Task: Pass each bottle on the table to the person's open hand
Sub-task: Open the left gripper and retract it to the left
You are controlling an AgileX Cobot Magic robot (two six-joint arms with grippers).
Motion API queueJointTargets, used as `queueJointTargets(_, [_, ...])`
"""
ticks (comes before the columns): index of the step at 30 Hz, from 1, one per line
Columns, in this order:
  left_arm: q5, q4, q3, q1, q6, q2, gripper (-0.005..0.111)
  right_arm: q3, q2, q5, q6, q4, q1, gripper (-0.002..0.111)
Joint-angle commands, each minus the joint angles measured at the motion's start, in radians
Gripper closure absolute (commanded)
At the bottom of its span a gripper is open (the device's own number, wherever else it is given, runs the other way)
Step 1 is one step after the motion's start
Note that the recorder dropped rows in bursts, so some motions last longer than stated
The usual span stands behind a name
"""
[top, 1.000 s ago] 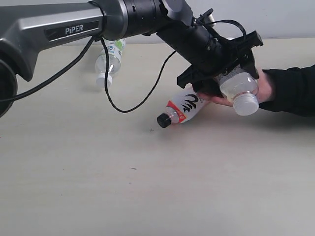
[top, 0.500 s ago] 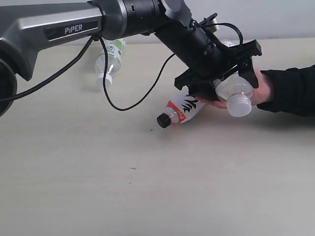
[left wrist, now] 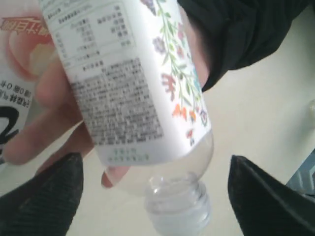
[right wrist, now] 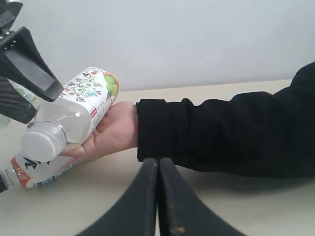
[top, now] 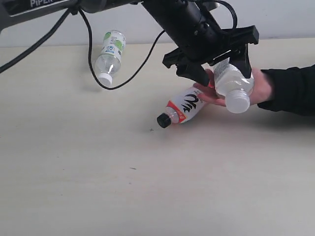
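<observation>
One floral bottle [top: 229, 79] across open hand [top: 262, 87], long axis tilted, cap [top: 237, 103] lowermost

We see a plain, pale grey-white wall [top: 285, 19] running across the back of the scene, rising from the far edge of the tabletop [top: 74, 196]. It is evenly lit and a shade cooler than the surface below it. In the right wrist view the same wall [right wrist: 197, 39] stands as a broad, smooth backdrop. A long black fabric sleeve [top: 294, 91] comes in from the right side of the exterior view, low over the tabletop, its cloth softly creased and a faint shadow beneath it. The left wrist view shows the sleeve [left wrist: 236, 34] as dark folds. Beyond it we see a blurred blue-grey shape [left wrist: 304, 174] that we cannot identify.
</observation>
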Motion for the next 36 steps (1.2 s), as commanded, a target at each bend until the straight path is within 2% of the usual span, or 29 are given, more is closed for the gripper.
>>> queueJointTargets(1, [0.115, 0.091, -0.005, 0.004, 0.004, -0.040, 0.030, 0.005, -0.006, -0.005, 0.002, -0.001, -0.005, 0.108])
queueJointTargets(6, [0.214, 0.279, -0.005, 0.004, 0.028, -0.076, 0.030, 0.005, -0.006, -0.005, 0.002, -0.001, -0.005, 0.108])
queueJointTargets(7, [0.214, 0.345, -0.005, 0.004, 0.076, -0.091, 0.030, 0.005, -0.006, -0.005, 0.002, -0.001, -0.005, 0.108])
queueJointTargets(10, [0.214, 0.420, -0.005, 0.004, 0.165, -0.118, 0.030, 0.005, -0.006, -0.005, 0.002, -0.001, -0.005, 0.108])
queueJointTargets(12, [0.214, 0.459, -0.001, 0.004, 0.192, -0.140, 0.036, 0.005, -0.006, -0.005, 0.002, -0.001, -0.005, 0.108])
queueJointTargets(13, [0.214, 0.464, -0.001, 0.004, 0.192, -0.151, 0.050, 0.005, -0.006, -0.005, 0.002, -0.001, -0.005, 0.108])
queueJointTargets(16, [0.214, 0.464, 0.018, 0.004, 0.157, -0.179, 0.106, 0.005, -0.006, -0.005, 0.002, -0.001, -0.005, 0.108])
queueJointTargets(19, [0.214, 0.466, 0.077, 0.002, 0.155, -0.227, 0.104, 0.005, -0.006, -0.005, 0.002, -0.001, -0.005, 0.108])
queueJointTargets(21, [0.205, 0.466, 0.175, 0.002, 0.155, -0.293, 0.104, 0.005, -0.006, -0.005, 0.002, -0.001, -0.005, 0.108])
queueJointTargets(22, [0.143, 0.469, 0.240, 0.002, 0.155, -0.341, 0.104, 0.005, -0.006, -0.005, 0.002, -0.001, -0.005, 0.108])
queueJointTargets(27, [0.001, 0.469, 0.449, 0.002, 0.167, -0.504, 0.104, 0.005, -0.006, -0.005, 0.002, -0.001, -0.005, 0.108])
queueJointTargets(31, [-0.188, 0.470, 0.659, 0.002, 0.170, -0.652, 0.104, 0.005, -0.006, -0.005, 0.002, -0.001, -0.005, 0.108])
queueJointTargets(36, [-0.339, 0.470, 0.894, 0.002, 0.170, -0.808, 0.104, 0.005, -0.006, -0.005, 0.002, -0.001, -0.005, 0.108])
